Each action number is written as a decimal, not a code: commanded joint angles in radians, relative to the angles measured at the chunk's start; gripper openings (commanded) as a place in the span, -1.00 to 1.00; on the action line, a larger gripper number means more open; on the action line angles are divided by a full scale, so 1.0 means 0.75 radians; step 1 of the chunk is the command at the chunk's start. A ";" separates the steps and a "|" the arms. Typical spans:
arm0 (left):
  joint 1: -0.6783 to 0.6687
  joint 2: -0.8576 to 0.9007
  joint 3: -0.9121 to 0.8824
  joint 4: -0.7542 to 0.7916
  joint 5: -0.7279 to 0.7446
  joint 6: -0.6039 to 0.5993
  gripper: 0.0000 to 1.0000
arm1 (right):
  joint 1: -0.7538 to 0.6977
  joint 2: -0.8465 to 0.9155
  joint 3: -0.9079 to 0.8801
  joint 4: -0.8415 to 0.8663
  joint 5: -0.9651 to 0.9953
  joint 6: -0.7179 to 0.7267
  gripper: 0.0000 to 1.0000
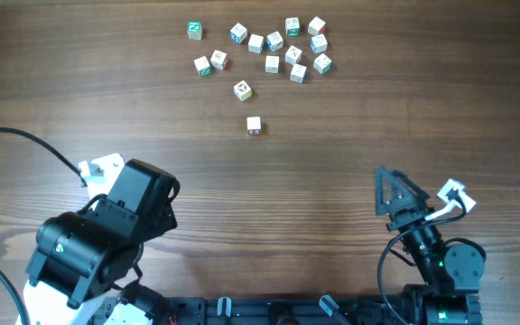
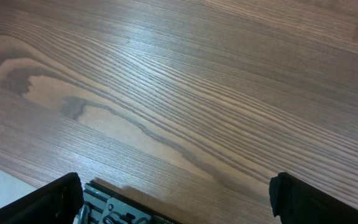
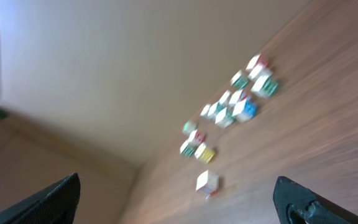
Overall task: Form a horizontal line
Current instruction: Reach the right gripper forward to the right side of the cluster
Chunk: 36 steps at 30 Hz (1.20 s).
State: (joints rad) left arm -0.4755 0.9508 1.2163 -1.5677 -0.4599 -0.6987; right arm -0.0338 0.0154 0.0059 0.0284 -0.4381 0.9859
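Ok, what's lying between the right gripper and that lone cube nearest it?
Nothing. In the overhead view, only bare table separates the right gripper from the lone cube.

White cubes point(image 1: 274, 41) with coloured letter marks, brown wood-grain table point(image 1: 332, 162)

Wooden table point(image 1: 332, 162) bears clustered lettered white cubes point(image 1: 272, 64), plus a lone cube point(image 1: 254, 125) nearby.

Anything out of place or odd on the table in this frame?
Nothing looks damaged. The white cubes lie scattered and turned every way, with no tidy row among them. A single cube sits alone, apart from the cluster on its near side.
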 commanded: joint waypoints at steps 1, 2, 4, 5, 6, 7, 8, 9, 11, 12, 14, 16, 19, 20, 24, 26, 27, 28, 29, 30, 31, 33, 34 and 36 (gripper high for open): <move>0.009 -0.004 -0.007 0.000 -0.021 -0.032 1.00 | -0.004 -0.001 -0.001 0.004 -0.252 -0.146 1.00; 0.009 -0.004 -0.007 -0.001 -0.021 -0.032 1.00 | -0.004 0.015 0.003 -0.002 -0.257 -0.146 1.00; 0.009 -0.004 -0.007 -0.001 -0.021 -0.032 1.00 | -0.004 0.046 0.014 -0.020 -0.250 -0.146 1.00; 0.009 -0.004 -0.007 -0.001 -0.021 -0.032 1.00 | -0.004 0.072 0.026 -0.034 -0.246 -0.161 0.99; 0.009 -0.004 -0.007 0.000 -0.021 -0.032 1.00 | -0.004 0.091 0.035 -0.043 -0.246 -0.167 1.00; 0.009 -0.004 -0.007 0.000 -0.021 -0.032 1.00 | -0.004 0.120 0.047 -0.052 -0.246 -0.181 0.99; 0.009 -0.003 -0.007 0.000 -0.021 -0.032 1.00 | -0.004 0.150 0.062 -0.056 -0.252 -0.207 0.99; 0.009 -0.003 -0.007 0.000 -0.021 -0.032 1.00 | -0.004 0.193 0.085 -0.065 -0.257 -0.241 0.99; 0.009 -0.003 -0.007 0.000 -0.021 -0.032 1.00 | -0.004 0.272 0.136 -0.077 -0.257 -0.283 0.99; 0.009 -0.003 -0.007 0.000 -0.021 -0.032 1.00 | -0.004 0.303 0.158 -0.080 -0.258 -0.301 0.99; 0.009 -0.003 -0.007 0.000 -0.021 -0.032 1.00 | -0.004 0.406 0.240 -0.101 -0.267 -0.369 0.99; 0.009 -0.003 -0.007 0.000 -0.021 -0.032 1.00 | -0.004 0.517 0.334 -0.150 -0.266 -0.467 0.99; 0.009 -0.003 -0.007 0.000 -0.021 -0.032 1.00 | -0.004 0.657 0.455 -0.233 -0.255 -0.567 0.99; 0.009 -0.003 -0.007 -0.001 -0.021 -0.032 1.00 | -0.004 0.717 0.513 -0.278 -0.252 -0.601 0.99; 0.009 -0.003 -0.007 0.000 -0.021 -0.032 1.00 | -0.004 0.907 0.695 -0.381 -0.251 -0.703 0.99; 0.009 -0.003 -0.007 0.000 -0.021 -0.032 1.00 | -0.004 1.002 0.787 -0.437 -0.251 -0.756 1.00; 0.009 -0.003 -0.007 0.000 -0.021 -0.032 1.00 | -0.004 1.048 0.831 -0.466 -0.250 -0.779 1.00; 0.009 -0.003 -0.007 0.000 -0.021 -0.032 1.00 | -0.004 1.092 0.873 -0.495 -0.249 -0.801 0.99; 0.009 -0.003 -0.007 0.000 -0.021 -0.032 1.00 | -0.004 1.133 0.916 -0.532 -0.238 -0.817 1.00; 0.009 -0.003 -0.007 0.000 -0.021 -0.032 1.00 | -0.004 1.171 0.956 -0.568 -0.223 -0.833 1.00; 0.009 -0.003 -0.007 0.000 -0.021 -0.032 1.00 | -0.003 1.209 0.995 -0.603 -0.202 -0.843 0.99; 0.009 -0.003 -0.007 0.000 -0.021 -0.032 1.00 | 0.007 1.282 1.065 -0.650 -0.186 -0.880 1.00; 0.009 -0.003 -0.007 0.000 -0.021 -0.032 1.00 | 0.017 1.315 1.098 -0.666 -0.180 -0.893 1.00; 0.009 -0.003 -0.007 0.000 -0.021 -0.032 1.00 | 0.046 1.377 1.158 -0.684 -0.162 -0.897 0.99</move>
State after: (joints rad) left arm -0.4755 0.9508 1.2163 -1.5681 -0.4603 -0.7021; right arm -0.0299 0.9787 0.7868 -0.4656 -0.5968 0.3759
